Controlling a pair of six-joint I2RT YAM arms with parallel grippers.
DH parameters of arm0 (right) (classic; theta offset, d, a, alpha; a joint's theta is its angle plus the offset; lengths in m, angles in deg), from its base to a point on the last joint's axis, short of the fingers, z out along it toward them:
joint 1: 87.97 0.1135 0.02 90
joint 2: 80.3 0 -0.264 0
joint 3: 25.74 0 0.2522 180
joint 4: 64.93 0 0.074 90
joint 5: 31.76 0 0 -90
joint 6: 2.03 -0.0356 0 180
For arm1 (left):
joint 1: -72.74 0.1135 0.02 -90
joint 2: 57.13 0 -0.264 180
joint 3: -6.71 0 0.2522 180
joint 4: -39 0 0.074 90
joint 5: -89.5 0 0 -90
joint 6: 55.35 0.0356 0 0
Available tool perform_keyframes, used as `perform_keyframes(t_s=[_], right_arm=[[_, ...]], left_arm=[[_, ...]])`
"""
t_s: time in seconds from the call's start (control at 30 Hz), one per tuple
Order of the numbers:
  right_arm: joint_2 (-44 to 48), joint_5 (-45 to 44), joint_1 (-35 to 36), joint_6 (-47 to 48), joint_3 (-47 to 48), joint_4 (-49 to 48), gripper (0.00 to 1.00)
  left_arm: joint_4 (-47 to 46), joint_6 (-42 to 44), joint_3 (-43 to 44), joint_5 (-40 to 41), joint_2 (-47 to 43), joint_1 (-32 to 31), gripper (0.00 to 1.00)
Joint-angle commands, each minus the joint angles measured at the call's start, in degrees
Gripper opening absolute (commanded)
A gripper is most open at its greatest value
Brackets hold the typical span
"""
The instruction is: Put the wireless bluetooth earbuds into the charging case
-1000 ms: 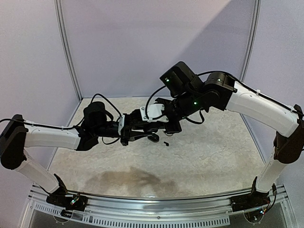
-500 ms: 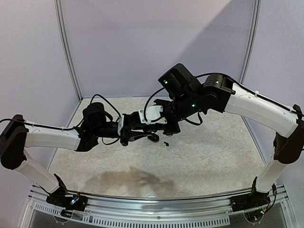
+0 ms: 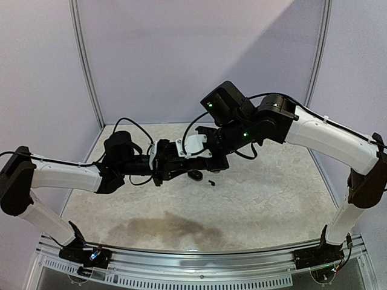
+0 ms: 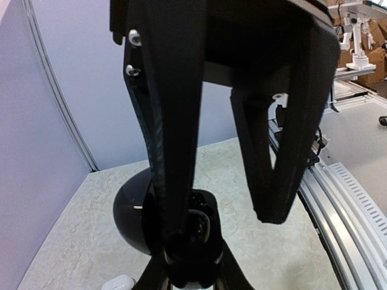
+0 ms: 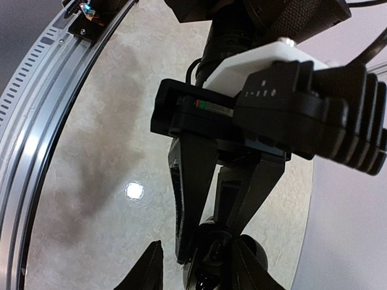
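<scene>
Presently | left claw point(image 4: 187, 272) shut on black charging case point(image 4: 136, 211), held above table point(image 3: 272, 199) | right claw point(image 4: 227, 229) parted, empty, at case mouth | loose black earbud point(image 3: 212, 182) on table nearby | advise: withdraw straight, no sideways nudge.

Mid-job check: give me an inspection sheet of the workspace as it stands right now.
Surface: beige speckled table.
Job's things: black charging case, apparently open; one small black earbud loose on the table nearby.
Clutter: white object at the left wrist view's edge, kind unclear.
Grippers: left gripper shut on the case; right gripper open, one finger at the case.
Cables: black cable looping over the left wrist.
Surroundings: lilac walls, metal rail in front.
</scene>
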Motion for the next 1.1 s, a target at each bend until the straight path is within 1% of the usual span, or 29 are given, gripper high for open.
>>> perform_keyframes(t_s=[0.0,0.07,0.2,0.33,0.47,0.53,0.6,0.63,0.73,0.8,0.87,0.97,1.07], right_arm=[[0.9,3.4,-0.4,-1.4,1.6,-3.6,0.41],[2.0,5.3,-0.5,-2.5,1.4,-5.8,0.44],[4.2,5.7,-0.4,-3.3,0.5,-8.7,0.46],[5.0,6.6,-0.5,-4.5,0.5,-8.7,0.41],[6.2,7.4,-1.0,-7.9,0.6,-10.9,0.41],[6.6,7.1,-2.6,-12.6,1.4,-12.9,0.41],[6.2,6.1,-5.6,-19.4,2.7,-14.8,0.41],[5.8,4.8,-7.5,-25.2,3.5,-15.3,0.41],[3.7,-2.2,-12.3,-38.2,4.9,-15.2,0.42],[2.4,-6.0,-14.5,-44.3,4.0,-14.4,0.43],[0.7,-10.9,-15.1,-49.1,3.7,-12.1,0.44],[-4.1,-14.2,-15.5,-55.0,5.4,-7.1,0.44],[-9.0,-15.4,-15.5,-58.0,6.1,-3.7,0.43]], left_arm=[[0.1,-5.7,-0.9,2.7,-1.5,-0.1,0.00],[0.4,-7.1,-1.3,3.5,-1.7,0.1,0.00],[0.3,-7.5,-2.0,4.0,-2.4,0.1,0.00],[0.3,-7.6,-2.6,6.2,-3.2,0.1,0.00],[0.4,-9.9,-3.6,10.0,-4.1,0.3,0.00],[0.4,-11.3,-4.3,12.0,-4.8,0.4,0.00],[0.4,-12.3,-5.1,14.9,-5.8,0.6,0.00],[0.5,-12.9,-5.4,16.7,-6.4,0.7,0.00],[1.1,-13.1,-6.9,23.1,-8.3,1.0,0.00],[1.2,-12.8,-7.9,26.7,-9.4,1.0,0.00],[1.4,-12.6,-8.9,29.0,-10.3,1.1,0.00],[1.3,-13.2,-10.3,31.8,-11.5,1.1,0.00],[0.9,-13.7,-11.9,34.8,-12.6,1.1,0.00]])
